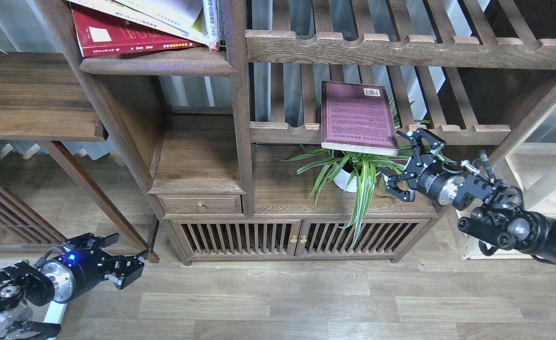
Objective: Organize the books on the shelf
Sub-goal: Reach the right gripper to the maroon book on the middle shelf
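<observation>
Maroon-purple book (359,117) stranded flat on slatted rack (377,133)
Right gripper (407,165) jaws wide beside it, ready to grasp; left gripper (131,267) low, mostly open, holding nothing

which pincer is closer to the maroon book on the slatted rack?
Right. The right pincer sits open just off the lower right corner of the maroon book. The left pincer is far off, low near the floor at left.

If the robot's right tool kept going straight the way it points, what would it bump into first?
Probably the green plant. The right tool is open and points left, at the leaves under the maroon book. Depth is hard to judge, so it might pass in front of them.
</observation>
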{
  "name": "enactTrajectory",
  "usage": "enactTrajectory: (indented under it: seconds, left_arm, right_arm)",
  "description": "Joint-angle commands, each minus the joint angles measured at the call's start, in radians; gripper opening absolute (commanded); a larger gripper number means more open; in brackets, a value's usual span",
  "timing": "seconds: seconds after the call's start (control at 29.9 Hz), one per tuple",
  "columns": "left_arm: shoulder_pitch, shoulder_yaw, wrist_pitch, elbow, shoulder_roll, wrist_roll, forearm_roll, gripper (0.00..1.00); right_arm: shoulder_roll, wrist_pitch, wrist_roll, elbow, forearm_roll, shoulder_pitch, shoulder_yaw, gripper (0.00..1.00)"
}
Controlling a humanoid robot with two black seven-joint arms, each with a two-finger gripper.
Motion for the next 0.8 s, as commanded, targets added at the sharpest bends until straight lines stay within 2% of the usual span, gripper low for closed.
enactTrajectory:
  seconds: [0.0,0.3,0.4,0.5,0.64,0.77]
  left_arm:
    - [0.002,0.0,0.002,0.013,-0.003,-0.002,0.001,0.8]
    - [0.002,-0.001,0.002,0.019,-0.003,-0.004,0.001,0.8]
    - [0.002,-0.001,0.003,0.023,-0.006,-0.004,0.001,0.8]
    - [-0.001,-0.003,0.005,0.026,-0.009,-0.004,0.003,0.8]
    - [-0.003,-0.001,0.003,0.03,-0.009,-0.004,0.001,0.8]
    - [-0.003,-0.001,0.005,0.033,-0.009,-0.008,0.003,0.8]
  right_arm:
    - [0.046,0.0,0.0,-0.039,-0.002,0.005,-0.002,0.96]
    - [0.085,0.0,0.0,-0.119,-0.005,0.053,-0.039,0.88]
    - [0.129,0.0,0.0,-0.176,-0.009,0.057,-0.066,0.8]
    - [0.148,0.0,0.0,-0.193,-0.009,0.053,-0.074,0.67]
    - [0.163,0.0,0.0,-0.197,-0.019,0.06,-0.103,0.44]
    - [0.168,0.0,0.0,-0.199,-0.012,0.07,-0.115,0.41]
